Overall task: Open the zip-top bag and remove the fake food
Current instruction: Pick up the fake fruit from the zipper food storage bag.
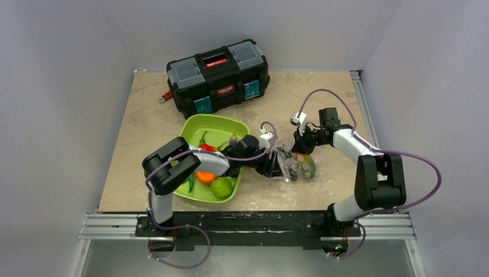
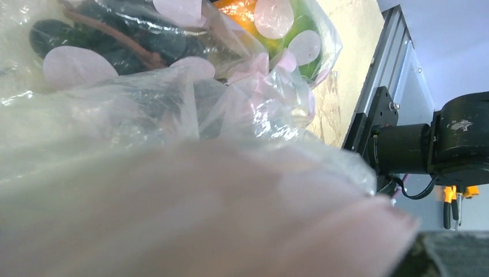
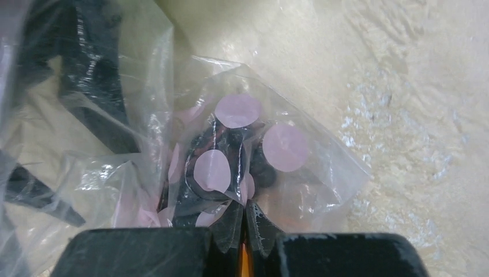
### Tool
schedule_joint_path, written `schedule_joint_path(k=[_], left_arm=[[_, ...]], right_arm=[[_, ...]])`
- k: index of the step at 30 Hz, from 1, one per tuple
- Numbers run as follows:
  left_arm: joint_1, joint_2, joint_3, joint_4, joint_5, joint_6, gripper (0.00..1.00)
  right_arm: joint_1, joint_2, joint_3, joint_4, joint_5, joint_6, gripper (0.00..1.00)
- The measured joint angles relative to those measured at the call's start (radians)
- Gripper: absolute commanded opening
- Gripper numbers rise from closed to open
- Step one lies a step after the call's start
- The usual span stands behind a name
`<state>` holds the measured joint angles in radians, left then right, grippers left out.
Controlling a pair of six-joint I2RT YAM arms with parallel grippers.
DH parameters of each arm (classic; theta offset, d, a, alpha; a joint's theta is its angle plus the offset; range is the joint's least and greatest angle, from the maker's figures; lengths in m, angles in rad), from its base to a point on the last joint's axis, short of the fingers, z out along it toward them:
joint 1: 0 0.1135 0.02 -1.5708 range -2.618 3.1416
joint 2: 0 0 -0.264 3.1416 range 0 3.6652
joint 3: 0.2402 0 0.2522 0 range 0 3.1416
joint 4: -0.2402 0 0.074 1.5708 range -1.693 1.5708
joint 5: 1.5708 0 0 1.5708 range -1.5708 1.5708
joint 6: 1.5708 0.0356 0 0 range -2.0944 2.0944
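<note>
- My right end effector [image 3: 244,236] is pinched shut on film of the zip-top bag [image 1: 288,165]; my left end effector [image 1: 274,164] is buried in plastic, part open.
- The bag lies near the front edge of the desk [image 1: 150,115], beside the green tray [image 1: 216,123]; fake food [image 3: 230,141] sits inside.
- Risk: pulling hard could slip or tear the film, spilling food.

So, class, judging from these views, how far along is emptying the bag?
Done: an orange, a lime and other pieces lie in the green tray. In hand: the right pincer is shut on the zip-top bag, the left pincer at it too. Left: dark berries and a mango sit inside.
</note>
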<state>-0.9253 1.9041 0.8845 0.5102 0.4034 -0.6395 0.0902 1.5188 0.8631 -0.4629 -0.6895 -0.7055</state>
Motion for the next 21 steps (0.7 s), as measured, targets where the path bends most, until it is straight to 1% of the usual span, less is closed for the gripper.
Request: schedule_joint_path(k=[2, 6, 8, 9, 10, 14, 17, 19, 21], left_arm=[[0.000, -0.011, -0.002, 0.000, -0.008, -0.008, 0.54], [0.000, -0.012, -0.002, -0.015, -0.027, -0.024, 0.47], [0.000, -0.012, 0.002, -0.035, -0.050, -0.031, 0.47], [0.000, -0.012, 0.004, -0.042, -0.060, -0.031, 0.47], [0.000, -0.012, 0.006, -0.048, -0.074, -0.032, 0.47], [0.000, -0.012, 0.006, -0.058, -0.119, -0.033, 0.48], [0.002, -0.013, 0.005, -0.050, -0.132, -0.037, 0.49], [0.004, -0.013, 0.005, -0.037, -0.131, -0.047, 0.49], [0.011, -0.015, 0.003, -0.018, -0.125, -0.058, 0.49]], right_arm=[[-0.005, -0.017, 0.000, 0.003, -0.035, -0.002, 0.00], [-0.020, -0.069, -0.008, 0.000, -0.111, -0.023, 0.00], [-0.024, -0.111, -0.019, 0.002, -0.139, -0.030, 0.00], [-0.026, -0.135, -0.026, 0.005, -0.145, -0.030, 0.02], [-0.026, -0.156, -0.034, 0.014, -0.144, -0.028, 0.11], [-0.028, -0.166, -0.039, 0.033, -0.117, -0.032, 0.36], [-0.043, -0.163, -0.039, 0.016, -0.106, -0.059, 0.60], [-0.052, -0.195, -0.039, -0.003, -0.106, -0.097, 0.73], [-0.053, -0.252, -0.039, -0.035, -0.117, -0.160, 0.82]])
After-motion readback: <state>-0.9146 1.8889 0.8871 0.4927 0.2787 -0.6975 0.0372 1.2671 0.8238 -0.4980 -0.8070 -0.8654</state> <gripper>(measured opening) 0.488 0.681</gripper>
